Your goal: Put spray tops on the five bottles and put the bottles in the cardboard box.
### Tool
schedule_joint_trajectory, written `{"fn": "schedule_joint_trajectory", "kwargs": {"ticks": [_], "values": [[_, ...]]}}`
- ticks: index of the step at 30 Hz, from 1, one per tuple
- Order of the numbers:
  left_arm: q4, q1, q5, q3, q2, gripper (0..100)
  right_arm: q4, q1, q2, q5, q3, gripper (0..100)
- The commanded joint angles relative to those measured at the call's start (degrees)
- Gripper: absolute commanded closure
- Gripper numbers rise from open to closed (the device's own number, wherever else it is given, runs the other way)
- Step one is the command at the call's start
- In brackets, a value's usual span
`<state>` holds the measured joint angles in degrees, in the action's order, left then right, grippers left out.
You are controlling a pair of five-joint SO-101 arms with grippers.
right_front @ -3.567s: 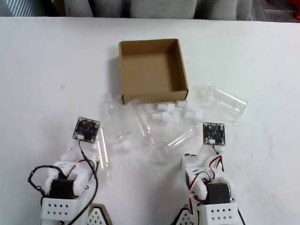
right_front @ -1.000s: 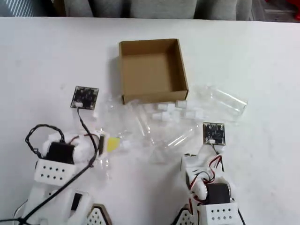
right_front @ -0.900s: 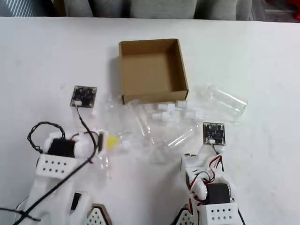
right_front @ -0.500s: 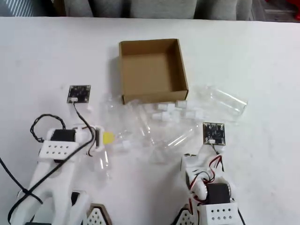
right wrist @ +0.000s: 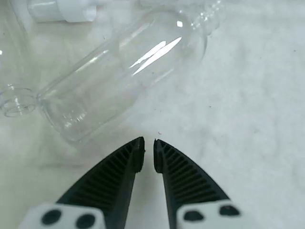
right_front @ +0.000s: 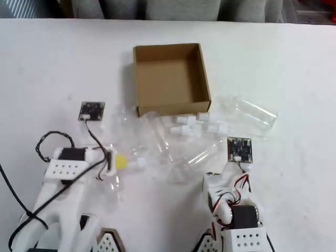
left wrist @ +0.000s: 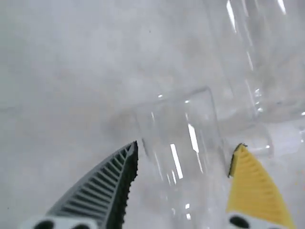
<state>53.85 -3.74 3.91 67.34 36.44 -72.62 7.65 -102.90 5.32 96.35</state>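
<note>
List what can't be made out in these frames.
- High view: clear bottles overlap and blend into the white table; count unclear.
- High view: spray tops too small to count.
- Left wrist view: bottle between the fingers of the left gripper runs off the frame edge; contact unclear.
- Right wrist view: a spray top is cut off by the frame edge.

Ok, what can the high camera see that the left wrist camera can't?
From high up you get the cardboard box and more of the white spray tops and bottles. Close up, the left wrist camera adds the little ridges on the grey finger. Both have the white table and the clear bottle lying between the left gripper's open fingers.
</note>
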Motion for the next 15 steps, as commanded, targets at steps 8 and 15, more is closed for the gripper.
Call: {"fn": "schedule_joint_trajectory", "kwargs": {"ticks": [8,15], "values": [[-7.12,-0.48,0.79,0.18,-4.62,73,-0.22,-0.57,-0.31,0.18,0.53,98.2],[-7.03,-0.92,0.88,-6.42,-18.07,80,-0.22,-0.57,-0.31,0.18,0.53,98.2]]}}
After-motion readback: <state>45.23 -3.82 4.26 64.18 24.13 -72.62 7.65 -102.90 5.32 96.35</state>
